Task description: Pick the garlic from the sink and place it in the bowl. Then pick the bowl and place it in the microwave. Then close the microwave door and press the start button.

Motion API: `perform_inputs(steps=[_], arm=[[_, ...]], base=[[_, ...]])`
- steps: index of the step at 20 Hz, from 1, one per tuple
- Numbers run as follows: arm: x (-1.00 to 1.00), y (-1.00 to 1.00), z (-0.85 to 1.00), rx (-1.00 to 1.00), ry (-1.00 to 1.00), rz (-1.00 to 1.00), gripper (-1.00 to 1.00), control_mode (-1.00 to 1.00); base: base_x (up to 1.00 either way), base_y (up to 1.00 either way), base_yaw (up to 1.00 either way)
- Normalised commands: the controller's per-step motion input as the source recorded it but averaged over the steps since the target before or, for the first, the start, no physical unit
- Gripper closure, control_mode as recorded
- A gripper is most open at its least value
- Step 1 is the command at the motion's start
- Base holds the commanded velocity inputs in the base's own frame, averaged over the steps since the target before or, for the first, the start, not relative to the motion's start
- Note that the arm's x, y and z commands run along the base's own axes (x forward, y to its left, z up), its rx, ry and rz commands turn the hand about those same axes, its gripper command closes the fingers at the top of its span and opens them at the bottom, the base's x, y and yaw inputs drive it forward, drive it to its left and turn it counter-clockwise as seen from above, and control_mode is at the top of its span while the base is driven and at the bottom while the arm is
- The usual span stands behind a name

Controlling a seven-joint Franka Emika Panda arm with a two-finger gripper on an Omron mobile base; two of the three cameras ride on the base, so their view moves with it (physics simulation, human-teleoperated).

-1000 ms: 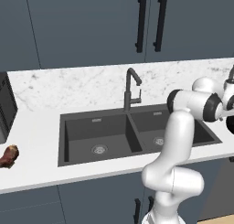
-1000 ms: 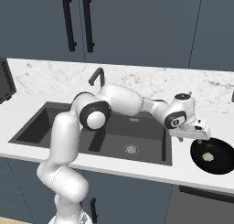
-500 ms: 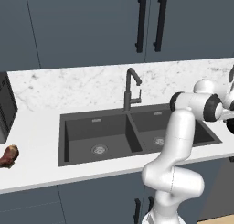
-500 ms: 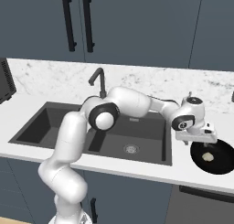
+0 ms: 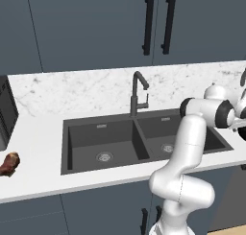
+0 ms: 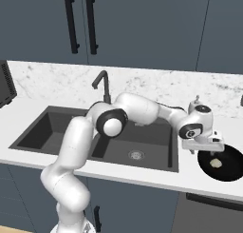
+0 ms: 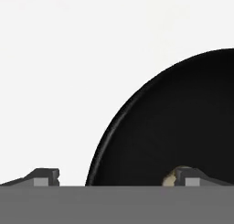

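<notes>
Now, end effector [image 6: 204, 149]: in the right base view it hangs over the left rim of the bowl [image 6: 229, 170]; in the hand view its two tips stand wide apart, one over the white table [image 7: 55, 81], the other over the bowl's inside, with nothing held between them.
Garlic [image 6: 216, 163]: a small pale bulb that lies inside the bowl; in the hand view only a cream edge shows, just beside the right tip.
Bowl: glossy black, on the table right of the sink [image 6: 57, 132]; its right part is cut off at the frame edge.
Left base view: the arm reaches out to the right edge, so the hand is cut off there; the left basin of the sink and the faucet [image 5: 138, 92] show fully.
Meat piece [image 5: 8, 164]: brown, on the table far left of the sink.
Hard to see: whether the right tip touches the garlic.
</notes>
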Motion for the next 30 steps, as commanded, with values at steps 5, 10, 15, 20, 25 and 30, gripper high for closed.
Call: perform_inputs(steps=[5, 10, 15, 20, 25, 30], arm=[[0.14, 0.02, -0.29, 0.0, 0.04, 0.07, -1.0, -1.0], [0.15, 0.0, -0.3, 0.0, 0.05, 0.08, 1.0, -1.0], [0.04, 0.0, -0.15, 0.0, 0.01, 0.08, 1.0, -1.0], [0.0, 0.0, 0.0, 0.0, 0.0, 0.05, 1.0, -1.0], [0.0, 0.0, 0.0, 0.0, 0.0, 0.0, 1.0, -1.0], [-0.26, 0.03, 0.2, 0.0, -0.09, 0.07, 1.0, -1.0]], base=[[0.0, 0.0, 0.0], [0.0, 0.0, 0.0], [0.0, 0.0, 0.0], [0.0, 0.0, 0.0], [0.0, 0.0, 0.0], [0.0, 0.0, 0.0]])
